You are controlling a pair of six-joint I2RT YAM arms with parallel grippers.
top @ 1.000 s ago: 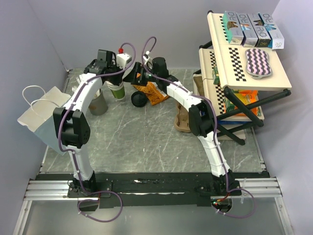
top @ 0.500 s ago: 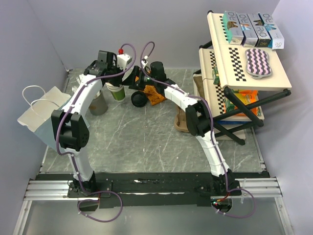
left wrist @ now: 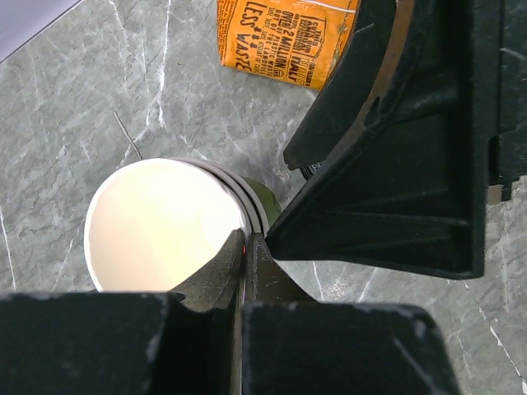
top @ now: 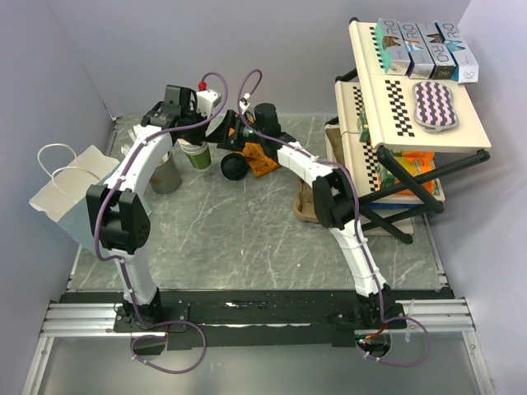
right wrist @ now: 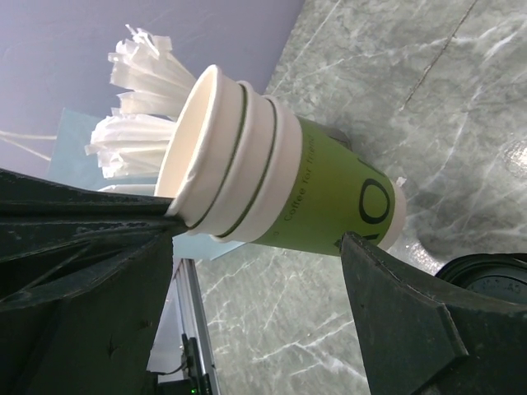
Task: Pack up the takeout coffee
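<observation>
Both your arms reached from the near edge of the table (top: 247, 247) toward its far side, with the paper bag (top: 70, 197) at the left edge — presumably where the coffee was bound.

Farther in, a round black lid (top: 233, 167) lay on the table by itself, just beside the takeout cup (right wrist: 317, 197) and not on it; no lidded cup showed in any view. The cup hung from your left end effector above the table, between the grey cup (top: 165, 174) of white sticks and an orange packet (left wrist: 280, 37).

Your left end effector (left wrist: 244, 247) was pinched together on the cup's rim, one finger inside the mouth and one outside. Your right end effector (right wrist: 257, 234) had its fingers wide apart, one on either side of the cup's body, gripping nothing. Whether either finger touched the paper could not be told.

The cup looked light — pale inside, with no drink visible — and its thin paper wall would likely buckle under a hard squeeze. The ridges below the rim suggested several cups nested together, so a hold by the rim alone might keep only the inner one. The safer hold was probably low around the green band, applied gently. The lid looked stiff and slick and was probably best taken by its edge.
</observation>
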